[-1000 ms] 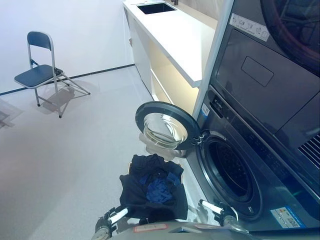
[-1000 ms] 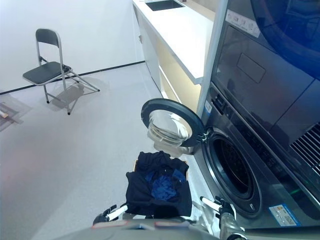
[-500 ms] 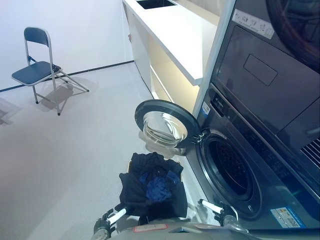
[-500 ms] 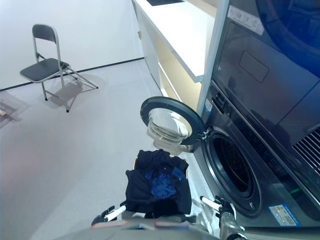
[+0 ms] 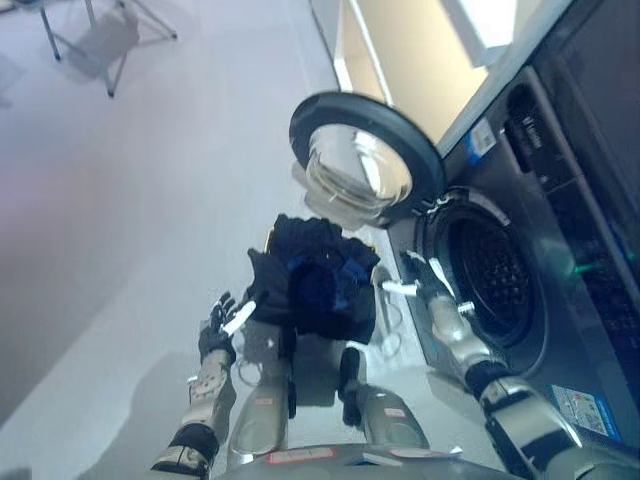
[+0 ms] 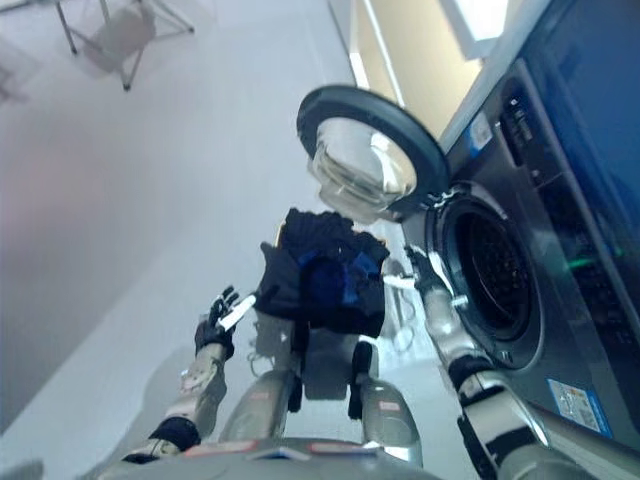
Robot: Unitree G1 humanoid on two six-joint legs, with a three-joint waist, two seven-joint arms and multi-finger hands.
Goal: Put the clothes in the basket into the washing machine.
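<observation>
Dark clothes (image 5: 318, 283) heaped in basket (image 5: 270, 240) on floor, centre, between both robot hands. Left robot hand (image 5: 222, 322) just left of pile, fingers spread, empty. Right robot hand (image 5: 425, 283) just right, fingers relaxed, empty, nearer washing machine drum (image 5: 490, 290); door (image 5: 365, 160) swung wide.

Clothes (image 5: 315, 285) in basket (image 5: 272, 240), left of washing machine (image 5: 500, 290).

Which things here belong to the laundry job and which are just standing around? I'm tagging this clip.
Part of the job:
- clothes, dark and blue, heaped in the basket
- washing machine, drum open
- its door, swung wide open
- left hand and right hand, either side of the heap

Just standing around:
- folding chair, far off on the floor
- counter beyond the machine
</observation>
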